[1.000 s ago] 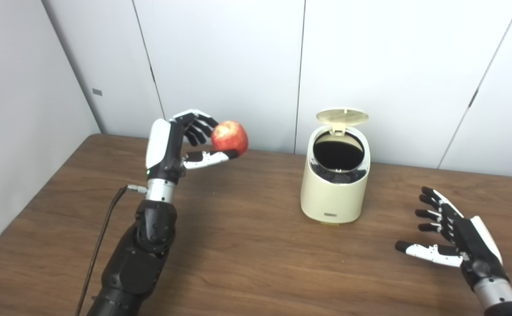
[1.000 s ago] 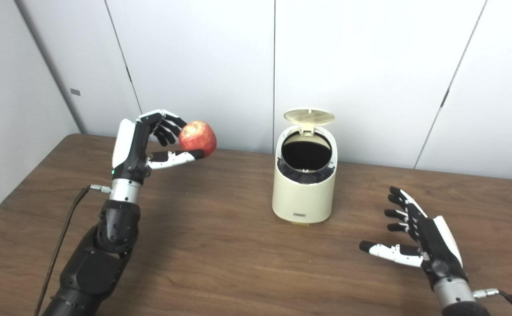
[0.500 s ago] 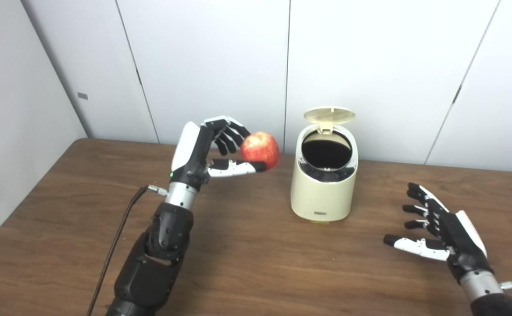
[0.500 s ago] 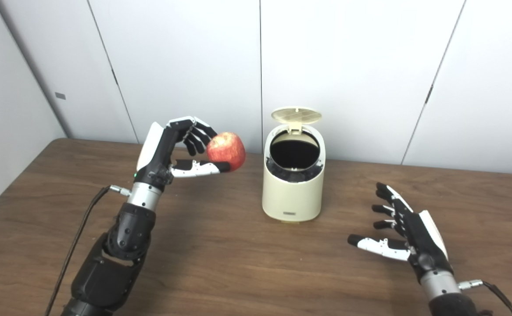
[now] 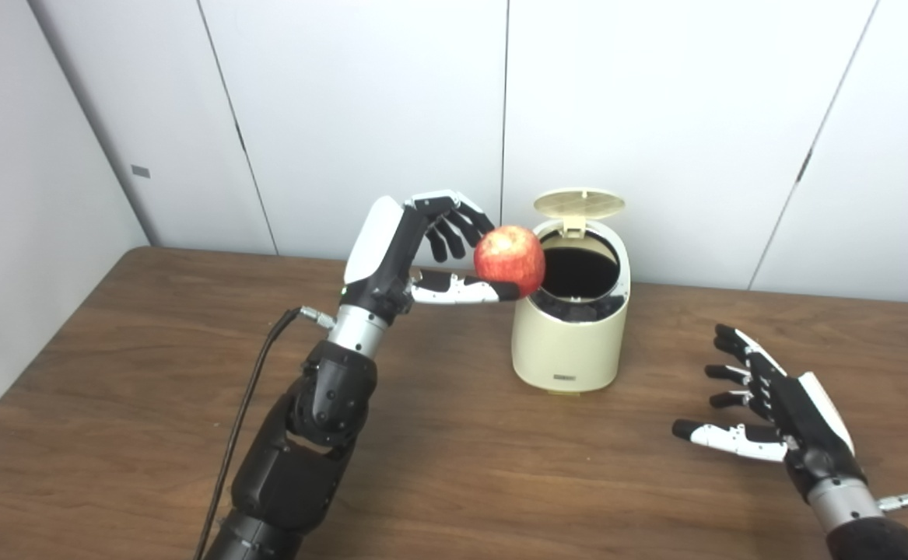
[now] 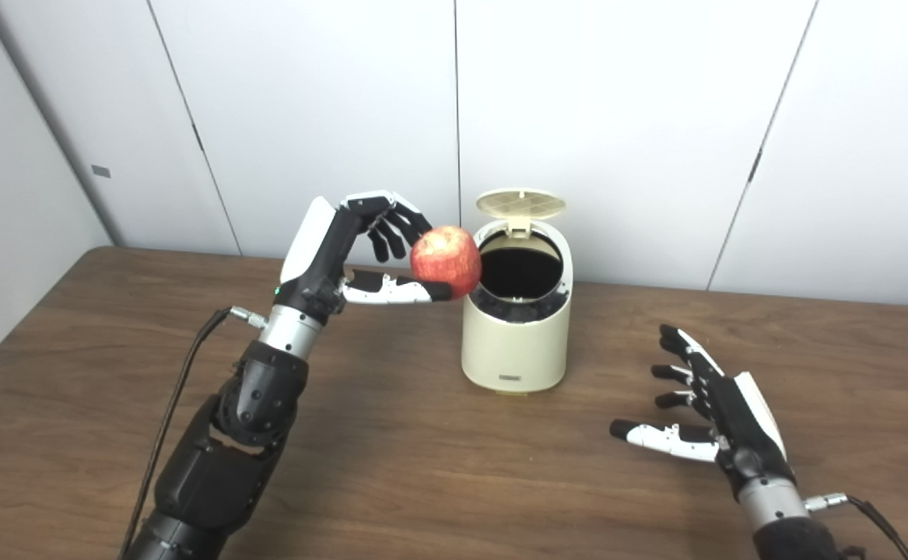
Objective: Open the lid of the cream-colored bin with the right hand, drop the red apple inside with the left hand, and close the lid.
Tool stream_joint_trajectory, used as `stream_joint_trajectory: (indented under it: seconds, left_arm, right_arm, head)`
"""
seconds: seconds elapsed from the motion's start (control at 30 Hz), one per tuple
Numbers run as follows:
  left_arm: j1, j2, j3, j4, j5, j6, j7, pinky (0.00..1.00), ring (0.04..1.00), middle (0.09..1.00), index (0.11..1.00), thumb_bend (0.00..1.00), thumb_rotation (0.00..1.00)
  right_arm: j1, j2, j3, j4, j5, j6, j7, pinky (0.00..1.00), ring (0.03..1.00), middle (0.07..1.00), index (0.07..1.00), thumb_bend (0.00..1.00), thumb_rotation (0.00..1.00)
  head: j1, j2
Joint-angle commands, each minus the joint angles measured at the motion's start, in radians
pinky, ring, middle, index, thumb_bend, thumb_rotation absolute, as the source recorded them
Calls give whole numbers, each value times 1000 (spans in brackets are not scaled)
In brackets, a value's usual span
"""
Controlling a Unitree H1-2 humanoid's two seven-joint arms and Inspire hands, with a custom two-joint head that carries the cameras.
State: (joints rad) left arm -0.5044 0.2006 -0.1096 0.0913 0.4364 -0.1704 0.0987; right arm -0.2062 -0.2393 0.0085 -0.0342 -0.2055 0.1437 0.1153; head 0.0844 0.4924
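The cream-colored bin [image 5: 570,342] stands upright at the back middle of the wooden table [image 5: 111,350]. Its round lid [image 5: 578,202] is flipped up at the rear, and the dark opening [image 5: 578,272] faces me. My left hand [image 5: 415,249] is raised and shut on the red apple [image 5: 509,260], pinched between fingers and thumb. The apple hangs just at the bin's upper left rim, overlapping the edge of the opening. My right hand [image 5: 773,412] hovers low over the table to the right of the bin, open, fingers spread, holding nothing.
White wall panels [image 5: 345,117] close off the back and left of the table. A black cable [image 5: 243,420] trails from my left wrist down across the table. Bare wood lies in front of the bin and between my arms.
My left hand has carried the apple rightward from well left of the bin to its left rim. The right hand stays open by the bin; the view itself has shifted slightly.
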Motion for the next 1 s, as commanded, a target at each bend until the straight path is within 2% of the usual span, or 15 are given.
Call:
stream_joint_trajectory:
  seconds: [0.0, 0.37, 0.53, 0.97]
  left_arm:
    - [-59, 1, 3, -32, 1, -36, 8, 279, 374, 471, 485, 526, 0]
    - [-69, -9, 9, -33, -3, -30, 7, 265, 362, 463, 488, 525, 0]
    - [-82, -27, 6, -2, -2, -59, 24, 275, 367, 465, 488, 526, 0]
    - [-121, -60, -7, 125, 47, -154, 90, 250, 356, 465, 489, 526, 0]
  right_arm:
    - [-31, -3, -4, -22, 3, -28, -17, 636, 806, 914, 919, 708, 192]
    - [-30, -1, -3, -29, -2, -26, -17, 648, 805, 915, 919, 716, 199]
    - [-31, 1, -3, -19, 7, -39, -14, 657, 804, 915, 922, 704, 174]
    - [-29, 18, -4, -26, -5, -38, -23, 635, 811, 909, 912, 715, 213]
  head:
    - [-1, 0]
    - [-3, -1]
    - [-10, -2]
    - [-37, -5]
